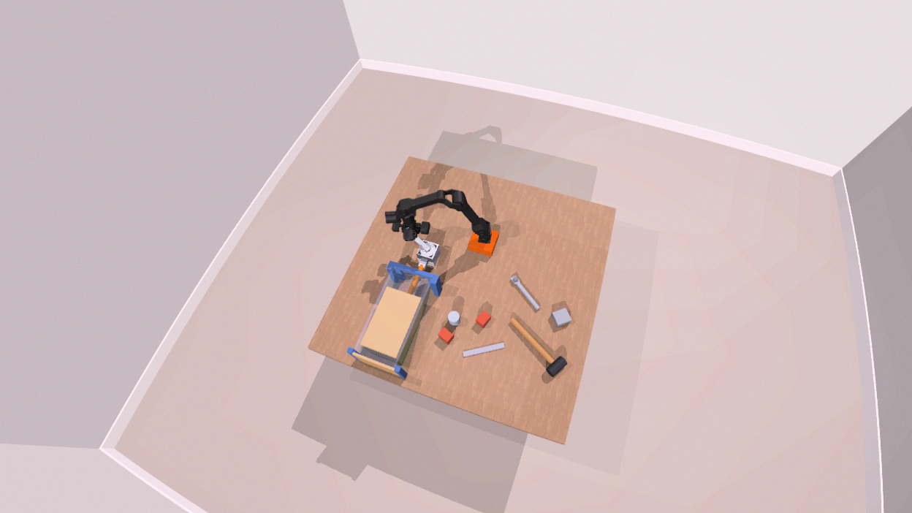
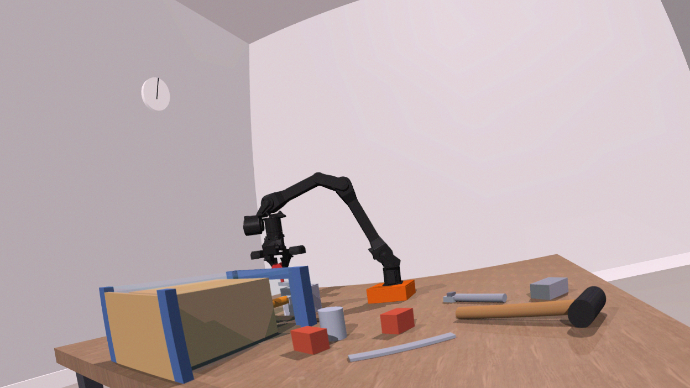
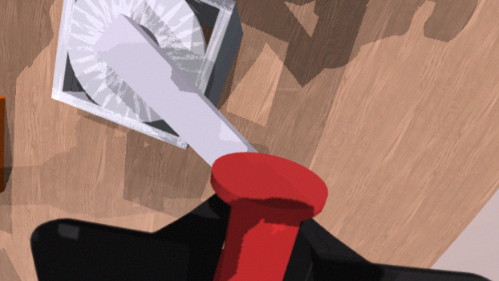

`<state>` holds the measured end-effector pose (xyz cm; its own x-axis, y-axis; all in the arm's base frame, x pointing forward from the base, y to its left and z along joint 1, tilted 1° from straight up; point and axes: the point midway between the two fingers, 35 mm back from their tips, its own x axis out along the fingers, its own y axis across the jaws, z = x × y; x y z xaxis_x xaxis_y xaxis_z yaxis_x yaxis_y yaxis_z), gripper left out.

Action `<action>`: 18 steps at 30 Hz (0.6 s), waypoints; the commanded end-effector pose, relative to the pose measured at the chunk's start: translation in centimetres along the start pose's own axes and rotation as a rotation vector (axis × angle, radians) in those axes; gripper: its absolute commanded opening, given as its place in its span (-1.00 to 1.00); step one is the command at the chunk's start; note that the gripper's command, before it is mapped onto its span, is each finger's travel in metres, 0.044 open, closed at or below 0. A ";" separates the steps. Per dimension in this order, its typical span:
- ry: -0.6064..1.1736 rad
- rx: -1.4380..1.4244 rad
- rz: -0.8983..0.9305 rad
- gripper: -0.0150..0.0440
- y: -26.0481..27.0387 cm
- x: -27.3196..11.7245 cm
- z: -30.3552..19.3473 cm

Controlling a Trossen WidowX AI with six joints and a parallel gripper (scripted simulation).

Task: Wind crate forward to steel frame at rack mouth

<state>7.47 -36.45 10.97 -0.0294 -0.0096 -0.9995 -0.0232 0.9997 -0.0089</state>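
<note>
The tan crate (image 1: 391,321) (image 2: 226,313) sits flat in the clear-panelled cubby. A gap shows between its front and the blue frame (image 1: 439,283) (image 2: 302,296) at the mouth. An orange strap (image 1: 416,280) (image 2: 280,302) runs from the crate under that frame to the grey winch (image 1: 428,251) (image 3: 226,60). The winch handle's flat grey arm (image 1: 421,243) (image 3: 172,96) lies across the winch top and reaches out beyond its housing. My gripper (image 2: 278,265) (image 3: 253,195) is shut on the handle's upright red knob (image 3: 269,181). The key is hidden under the arm.
The orange arm base (image 1: 483,242) (image 2: 390,291) stands beside the winch. Two red blocks (image 1: 483,318) (image 1: 446,335), a grey cylinder (image 1: 453,317), a flat bar (image 1: 483,349), a wrench (image 1: 525,293), a mallet (image 1: 534,342) and a grey block (image 1: 561,316) lie beyond the cubby's side.
</note>
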 end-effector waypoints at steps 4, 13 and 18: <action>-0.026 -0.014 -0.018 -0.49 -1.0 0.1 2.0; -0.027 -0.014 -0.019 -0.49 -1.4 0.0 2.9; -0.027 -0.014 -0.019 -0.49 -1.5 0.0 3.4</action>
<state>9.18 -37.41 11.01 -0.0290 -0.0159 -0.9995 -0.0211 0.9997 -0.0153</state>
